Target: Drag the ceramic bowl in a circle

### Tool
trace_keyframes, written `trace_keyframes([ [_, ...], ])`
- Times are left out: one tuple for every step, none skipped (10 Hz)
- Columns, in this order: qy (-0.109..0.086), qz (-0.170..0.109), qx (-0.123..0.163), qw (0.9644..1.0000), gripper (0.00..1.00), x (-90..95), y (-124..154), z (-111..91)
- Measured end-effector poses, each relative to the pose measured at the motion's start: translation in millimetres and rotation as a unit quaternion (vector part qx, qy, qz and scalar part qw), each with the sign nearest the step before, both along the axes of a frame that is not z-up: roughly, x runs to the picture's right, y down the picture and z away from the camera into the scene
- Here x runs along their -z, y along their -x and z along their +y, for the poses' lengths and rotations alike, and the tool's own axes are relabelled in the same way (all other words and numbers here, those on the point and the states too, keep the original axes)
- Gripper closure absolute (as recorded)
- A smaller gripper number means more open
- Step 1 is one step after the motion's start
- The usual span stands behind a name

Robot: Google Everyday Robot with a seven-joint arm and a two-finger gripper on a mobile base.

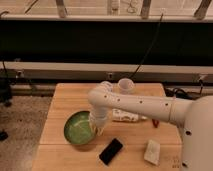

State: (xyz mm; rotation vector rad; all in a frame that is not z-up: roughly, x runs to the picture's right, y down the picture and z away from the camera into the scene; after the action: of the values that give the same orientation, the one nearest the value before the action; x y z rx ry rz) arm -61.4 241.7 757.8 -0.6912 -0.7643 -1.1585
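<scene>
The ceramic bowl (79, 130) is a round, shallow green bowl with a lighter inside, held tilted over the wooden table (65, 97) toward the front left. My gripper (97, 129) hangs from the white arm (135, 104) and reaches down onto the bowl's right rim. The arm comes in from the right and covers that rim.
A black phone (111, 151) lies just right of the bowl near the front edge. A white bottle (125, 116) lies behind the arm. A small pale cup (125, 86) stands at the back. A pale packet (152, 151) lies front right. A small red item (155, 122) lies right.
</scene>
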Motion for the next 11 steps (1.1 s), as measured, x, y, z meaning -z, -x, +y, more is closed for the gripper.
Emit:
trace_keyframes([
  [0.003,-0.020,0.008,0.9998,0.99,-3.9,13,0],
  [0.010,-0.038,0.021,0.9990,0.99,-9.8,23,0],
  [0.013,-0.055,0.030,0.9979,0.99,-17.9,32,-3],
  [0.019,-0.075,0.046,0.9960,0.99,-31.9,39,-9],
  [0.020,-0.088,0.053,0.9945,0.99,-41.9,47,-15],
  [0.022,-0.097,0.064,0.9930,0.99,-52.1,53,-21],
  [0.025,-0.107,0.080,0.9907,0.99,-68.3,60,-34],
  [0.020,-0.111,0.089,0.9896,0.99,-81.3,63,-44],
  [0.012,-0.113,0.096,0.9889,0.99,-91.7,66,-56],
  [0.008,-0.112,0.098,0.9889,0.99,-96.3,65,-59],
  [0.008,-0.112,0.098,0.9888,0.99,-96.3,67,-59],
])
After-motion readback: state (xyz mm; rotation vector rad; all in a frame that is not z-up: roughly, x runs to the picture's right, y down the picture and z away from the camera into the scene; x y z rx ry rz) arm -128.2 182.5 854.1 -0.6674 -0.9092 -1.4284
